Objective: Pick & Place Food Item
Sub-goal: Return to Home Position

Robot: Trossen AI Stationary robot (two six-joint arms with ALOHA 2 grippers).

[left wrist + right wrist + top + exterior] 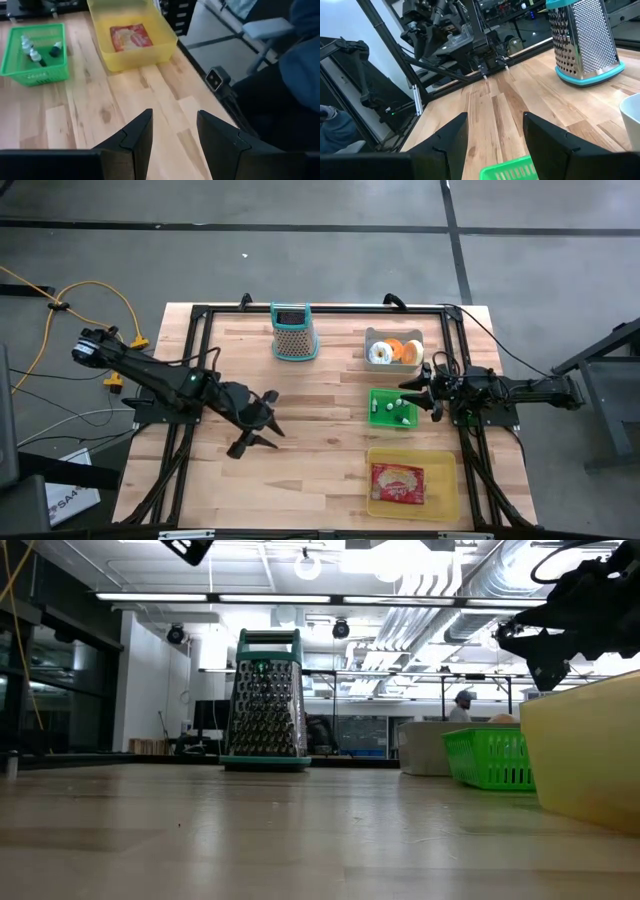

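- A wooden table (320, 470) is ringed by a dark frame.
- A metal grater (294, 332) with a teal base stands near the far edge, about mid-table.
- On the right side there are three containers in a row:
  - the gray bin (394, 332) holds donuts, one of them white (381, 354);
  - the green basket (372, 408) holds small pale items;
  - the yellow bin (440, 480) holds a red packet (398, 483).
- The left gripper (262, 423) hangs over bare wood left of the green basket, fingers spread.
- The right gripper (418, 398) sits at the green basket's right edge, fingers parted.
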